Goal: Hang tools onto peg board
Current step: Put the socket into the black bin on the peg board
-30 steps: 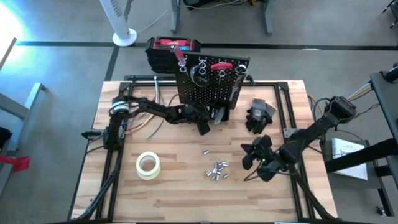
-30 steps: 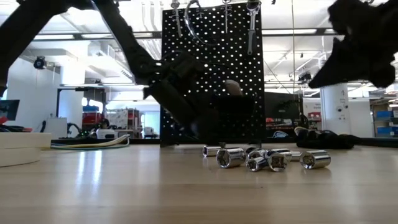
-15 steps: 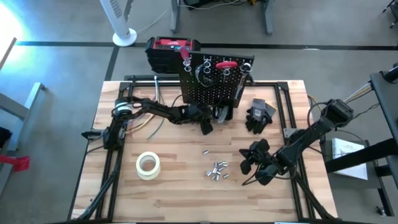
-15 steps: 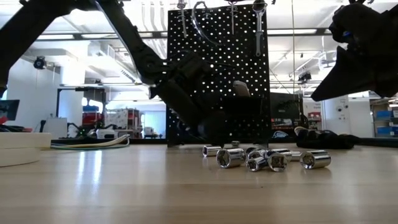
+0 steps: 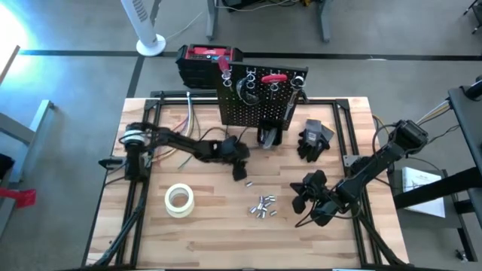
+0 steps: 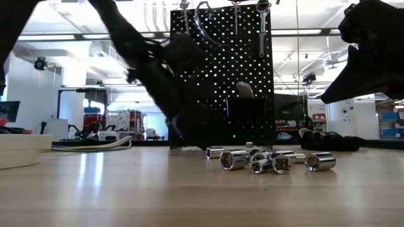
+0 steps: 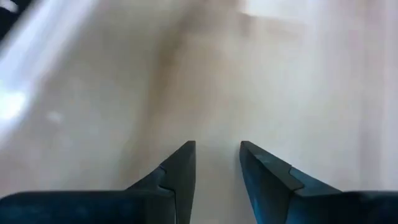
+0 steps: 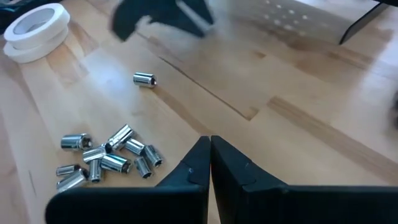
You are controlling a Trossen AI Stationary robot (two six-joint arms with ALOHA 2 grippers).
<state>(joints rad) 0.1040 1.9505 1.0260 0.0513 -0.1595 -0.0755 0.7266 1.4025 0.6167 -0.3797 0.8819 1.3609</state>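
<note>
The black peg board (image 5: 260, 98) stands upright at the table's far middle. Red-handled tools (image 5: 271, 77) and silvery ones (image 6: 262, 22) hang along its top. Several short silvery bits (image 5: 262, 207) lie loose on the wood, also seen as bits (image 8: 106, 155), and a single bit (image 5: 248, 182) lies apart. My left gripper (image 5: 241, 172) hovers between the board and that bit. It is open (image 7: 217, 146) with only bare table between its fingers. My right gripper (image 5: 301, 197) is shut (image 8: 210, 140) and empty, to the right of the bits.
A whitish tape roll (image 5: 179, 199) lies near left. Black gloves (image 5: 315, 139) lie right of the board. A red-and-black box (image 5: 209, 60) stands behind the board. Cables (image 5: 181, 154) run along the far left. Bare wood lies along the near edge.
My left gripper has drawn back from the peg board's foot toward the table's near edge, still open. Early in that second the peg board squared up and shifted slightly toward the table's right, then stood still.
</note>
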